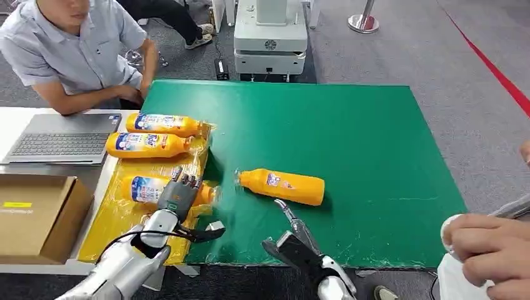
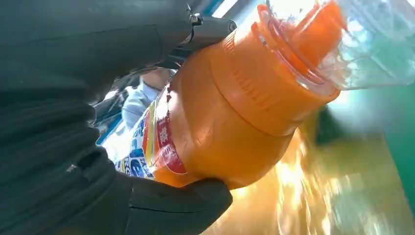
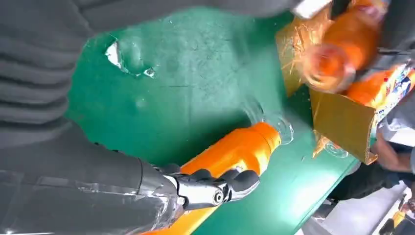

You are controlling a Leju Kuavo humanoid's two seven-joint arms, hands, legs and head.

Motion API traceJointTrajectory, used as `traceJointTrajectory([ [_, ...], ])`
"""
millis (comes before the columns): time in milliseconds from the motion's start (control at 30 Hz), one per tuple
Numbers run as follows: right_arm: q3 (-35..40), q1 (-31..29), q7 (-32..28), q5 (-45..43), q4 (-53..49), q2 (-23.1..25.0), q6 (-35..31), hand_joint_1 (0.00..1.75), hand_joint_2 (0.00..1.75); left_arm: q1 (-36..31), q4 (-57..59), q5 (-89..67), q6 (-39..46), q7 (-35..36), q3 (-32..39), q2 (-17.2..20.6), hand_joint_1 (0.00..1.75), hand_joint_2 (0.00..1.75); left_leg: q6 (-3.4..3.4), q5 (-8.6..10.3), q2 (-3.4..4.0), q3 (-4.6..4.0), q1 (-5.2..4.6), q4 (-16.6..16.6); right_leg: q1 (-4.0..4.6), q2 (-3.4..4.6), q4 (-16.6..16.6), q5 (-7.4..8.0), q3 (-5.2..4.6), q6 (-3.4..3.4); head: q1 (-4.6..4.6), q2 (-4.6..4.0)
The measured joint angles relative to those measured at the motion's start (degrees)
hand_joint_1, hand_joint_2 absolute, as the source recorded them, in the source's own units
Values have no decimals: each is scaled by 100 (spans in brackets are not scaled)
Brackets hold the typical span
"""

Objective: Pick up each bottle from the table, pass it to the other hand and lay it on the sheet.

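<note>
The left hand [image 1: 180, 194] is gripping a third orange plastic bottle [image 1: 145, 189] on the yellow sheet [image 1: 115, 215] at lower left, while the right hand [image 1: 294, 228] is spreading beside the last bottle [image 1: 282, 186].

Laptop [image 1: 59, 142]; cardboard box [image 1: 37, 212]; seated person [image 1: 75, 47]

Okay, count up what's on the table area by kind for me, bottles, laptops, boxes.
Orange bottles: 4 (two on the yellow sheet at and, one held by the left hand at, one on the green mat)
Laptops: 1
Cardboard boxes: 1
Total: 6
</note>
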Motion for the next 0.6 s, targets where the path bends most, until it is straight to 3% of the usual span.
traceJointTrajectory([
  [200, 15, -113, -13, -4, 118, 35, 26, 0, 175, -295, 687, 179, -162, -166, -11, -173, 175, 175, 0, 0, 0, 0, 0, 0, 0, 0, 0, 0, 0, 0, -26, 0],
  [267, 15, -143, -15, -11, 155, 46, 28, 0, 175, -397, 942, 258, -272, -186, 2, -221, 3, 175, 0, 0, 0, 0, 0, 0, 0, 0, 0, 0, 0, 0, -4, 0],
  [467, 13, -174, -17, -17, 252, 50, 26, 0, 175, -583, 1446, 463, -112, -243, 129, -383, 0, 175, 0, 0, 0, 0, 0, 0, 0, 0, 0, 0, 0, 0, -42, 0],
  [600, 11, -182, -15, -13, 293, 61, -11, 0, 175, -649, 1568, 503, -144, -110, 221, -503, 0, 175, 0, 0, 0, 0, 0, 0, 0, 0, 0, 0, 0, 0, 0, 0],
])
